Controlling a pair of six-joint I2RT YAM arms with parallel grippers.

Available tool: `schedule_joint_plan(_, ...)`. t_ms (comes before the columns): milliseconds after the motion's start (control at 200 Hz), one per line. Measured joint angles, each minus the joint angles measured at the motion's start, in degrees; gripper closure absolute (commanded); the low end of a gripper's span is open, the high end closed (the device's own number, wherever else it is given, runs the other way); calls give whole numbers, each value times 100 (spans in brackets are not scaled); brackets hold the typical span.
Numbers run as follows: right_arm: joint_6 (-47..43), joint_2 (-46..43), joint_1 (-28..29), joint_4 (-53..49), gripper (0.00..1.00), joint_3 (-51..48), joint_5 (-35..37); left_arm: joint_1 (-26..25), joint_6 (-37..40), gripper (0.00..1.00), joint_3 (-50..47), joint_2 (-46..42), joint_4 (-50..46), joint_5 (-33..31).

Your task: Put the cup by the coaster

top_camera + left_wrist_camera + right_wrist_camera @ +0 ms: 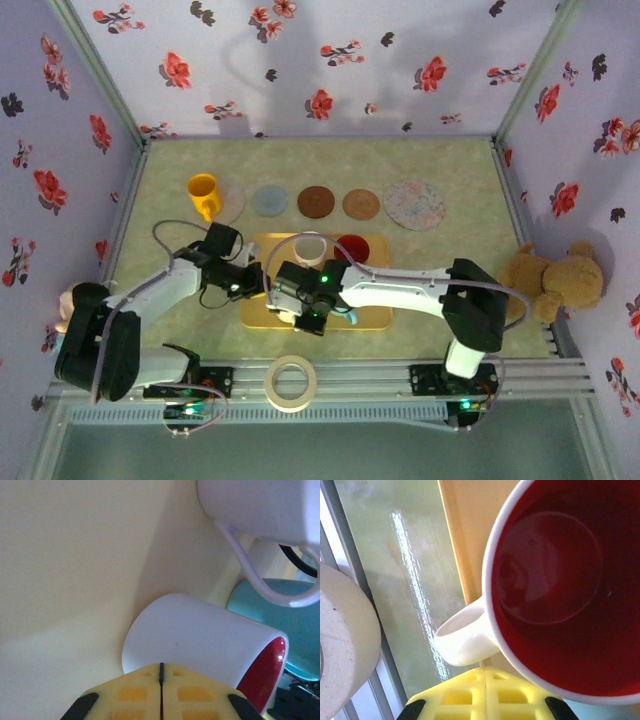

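A white cup (200, 642) with a red inside (555, 580) stands upright on the yellow tray (375, 318), between my two grippers. My left gripper (161, 666) is shut with nothing between its pads, its tip right at the cup's white wall. My right gripper (485, 669) is shut and empty too, just under the cup's handle (465, 640). From above, both grippers (266, 289) (298, 312) meet over the tray's left half and cover this cup. A row of round coasters lies behind the tray: grey (270, 201), dark brown (317, 201), light brown (361, 204) and speckled (414, 204).
The tray also holds an upright white cup (310, 248), a red-lined cup (352, 247) and a teal cup (295, 625). A yellow cup (204, 194) stands on a pale coaster at the back left. A tape roll (291, 382) rests on the front rail, and a teddy bear (552, 280) sits against the right wall.
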Motion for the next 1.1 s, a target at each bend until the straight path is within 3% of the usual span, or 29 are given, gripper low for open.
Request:
schedule_joint_plan(585,-151,319,-70,48,100,404,-494,26,166,93,483,376,20,-267)
schedule_joint_plan(1100,-186,-28,-293,125,100,249,-216,92,455,93,667,-15,-782,-352)
